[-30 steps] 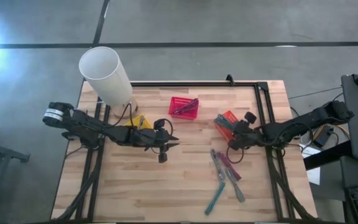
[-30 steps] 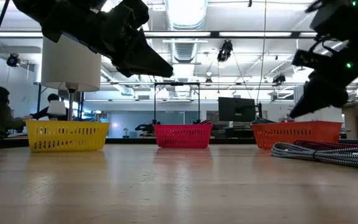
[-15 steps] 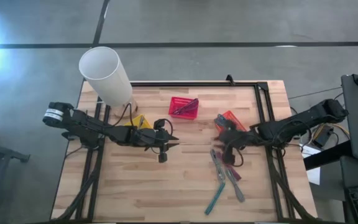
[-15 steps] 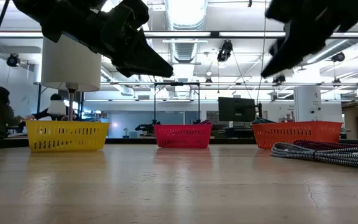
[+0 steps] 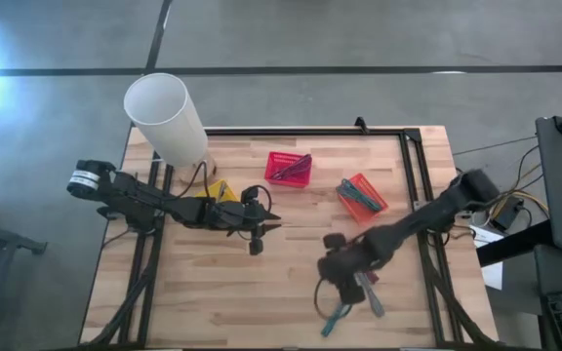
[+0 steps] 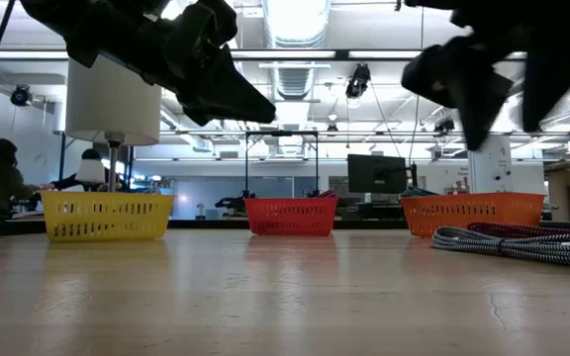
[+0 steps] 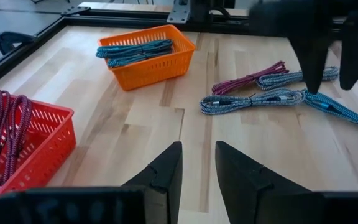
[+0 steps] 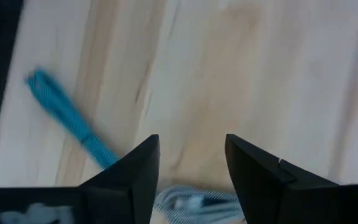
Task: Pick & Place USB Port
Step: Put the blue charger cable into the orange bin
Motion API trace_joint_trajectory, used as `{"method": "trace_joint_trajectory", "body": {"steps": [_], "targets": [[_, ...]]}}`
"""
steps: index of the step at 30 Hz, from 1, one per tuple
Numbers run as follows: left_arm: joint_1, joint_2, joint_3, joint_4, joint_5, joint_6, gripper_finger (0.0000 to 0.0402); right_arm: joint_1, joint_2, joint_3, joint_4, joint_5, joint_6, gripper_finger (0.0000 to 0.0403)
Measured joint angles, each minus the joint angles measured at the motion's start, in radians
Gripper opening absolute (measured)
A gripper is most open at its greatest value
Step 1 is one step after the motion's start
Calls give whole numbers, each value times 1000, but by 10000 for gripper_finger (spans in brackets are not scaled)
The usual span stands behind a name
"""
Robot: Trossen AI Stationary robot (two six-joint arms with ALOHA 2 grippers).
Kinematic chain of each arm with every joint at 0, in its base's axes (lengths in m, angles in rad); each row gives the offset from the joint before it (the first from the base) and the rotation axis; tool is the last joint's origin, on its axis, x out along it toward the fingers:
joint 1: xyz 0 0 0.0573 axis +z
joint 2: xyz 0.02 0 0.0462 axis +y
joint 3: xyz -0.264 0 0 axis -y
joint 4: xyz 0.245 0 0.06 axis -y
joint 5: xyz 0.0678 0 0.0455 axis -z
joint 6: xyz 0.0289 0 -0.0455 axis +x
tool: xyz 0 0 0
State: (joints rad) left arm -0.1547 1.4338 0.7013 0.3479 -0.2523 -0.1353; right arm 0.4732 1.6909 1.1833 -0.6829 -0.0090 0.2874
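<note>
Now right pincer (image 8: 190, 163) spread, empty, above loose cables (image 5: 344, 297) on desk (image 5: 281, 283); left pincer (image 7: 197, 163) slightly parted, empty.

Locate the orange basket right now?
In the high view the orange basket sits on the table's right half, right of the red basket and farther back than the loose cables, with teal cables inside it.

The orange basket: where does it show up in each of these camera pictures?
High view: orange basket right of centre, cables inside.
Low view: at the far table edge, right.
Left wrist view: upper middle.
Right wrist view: not in it.
Shared landmark: the red basket beside it.
</note>
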Motion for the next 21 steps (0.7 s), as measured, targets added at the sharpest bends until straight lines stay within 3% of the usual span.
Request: {"method": "trace_joint_trajectory", "body": {"steps": [4,11,21], "targets": [[0,0,0,0,0,-15,99,58,111,97,-103,-16,0,183],[0,0,0,-2,0,-54,99,139,253,179,-118,-81,63,182],[0,0,-1,-6,0,-75,99,195,344,204,-128,-77,72,161]]}}
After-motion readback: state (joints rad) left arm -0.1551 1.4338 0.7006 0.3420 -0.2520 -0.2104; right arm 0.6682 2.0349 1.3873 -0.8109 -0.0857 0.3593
